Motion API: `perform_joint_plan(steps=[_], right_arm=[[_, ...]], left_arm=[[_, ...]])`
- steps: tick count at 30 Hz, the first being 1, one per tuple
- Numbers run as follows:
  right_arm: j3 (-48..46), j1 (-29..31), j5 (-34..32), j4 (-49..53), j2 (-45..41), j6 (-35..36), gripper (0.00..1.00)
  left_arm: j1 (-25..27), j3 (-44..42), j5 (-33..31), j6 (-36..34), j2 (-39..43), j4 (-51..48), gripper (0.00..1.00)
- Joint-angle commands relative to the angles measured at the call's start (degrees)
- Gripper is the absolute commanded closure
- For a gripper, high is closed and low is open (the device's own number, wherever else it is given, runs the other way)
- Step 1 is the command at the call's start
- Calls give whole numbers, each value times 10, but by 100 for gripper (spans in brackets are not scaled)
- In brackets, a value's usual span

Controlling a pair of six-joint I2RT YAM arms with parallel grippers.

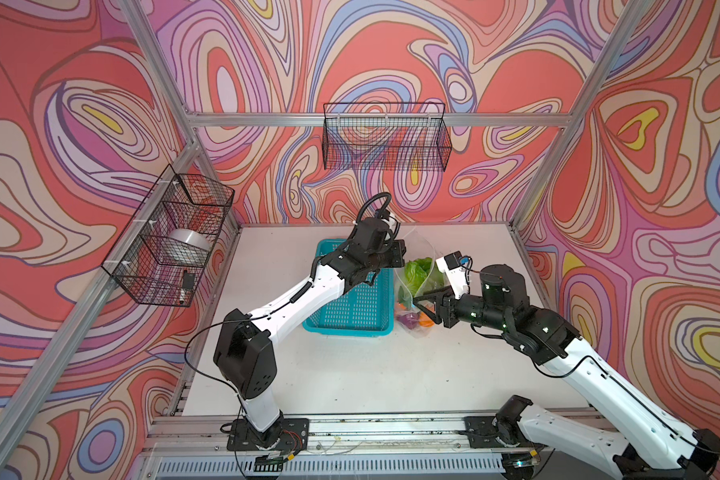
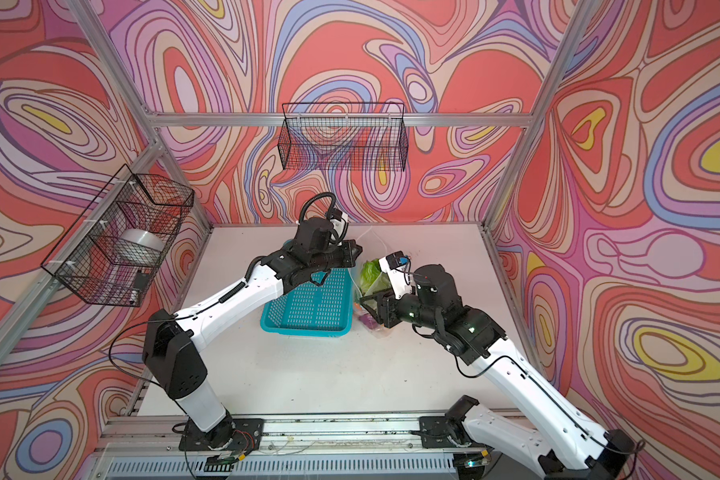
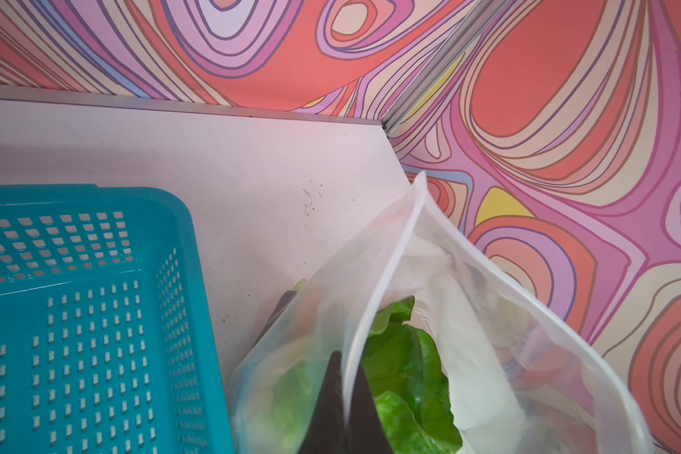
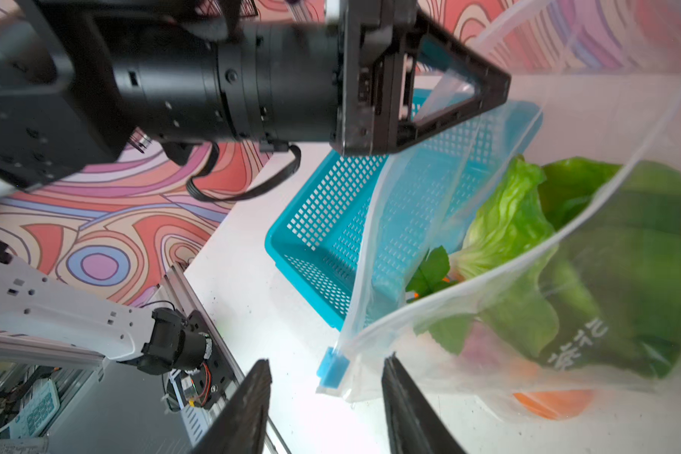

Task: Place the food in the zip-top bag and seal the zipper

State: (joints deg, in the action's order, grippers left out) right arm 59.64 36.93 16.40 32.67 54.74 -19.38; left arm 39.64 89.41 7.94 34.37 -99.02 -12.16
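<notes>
L gripper (image 1: 402,254), in both top views, sits past the teal basket's (image 1: 360,307) far corner w/ jaws pressed together on the raised rim of the zip-top bag (image 1: 421,245). The bag stands on the table (image 1: 350,374) just right of the basket, lettuce (image 1: 418,270) inside, and R gripper (image 1: 422,302) is at its near side. L wrist view: fingers (image 3: 327,393) pinch the zipper (image 3: 392,267) strip above the lettuce. R wrist view: R jaws are spread either side of the blue slider (image 4: 333,367), not touching it, bag mouth gaping.
</notes>
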Motion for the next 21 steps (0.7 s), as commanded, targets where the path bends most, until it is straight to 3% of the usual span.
perform_joint_plan(steps=[1, 10, 14, 21], right_arm=[[-12, 36, -54, 32, 4, 1, 52], [5, 97, -226, 75, 34, 2, 52], [-5, 100, -264, 59, 33, -2, 53], [-26, 100, -314, 3, 15, 10, 63]], left_arm=[[-4, -4, 0, 7, 16, 18, 100], [-4, -7, -3, 8, 23, 15, 100], [-4, -8, -1, 8, 24, 17, 100], [-4, -13, -1, 8, 28, 18, 100]])
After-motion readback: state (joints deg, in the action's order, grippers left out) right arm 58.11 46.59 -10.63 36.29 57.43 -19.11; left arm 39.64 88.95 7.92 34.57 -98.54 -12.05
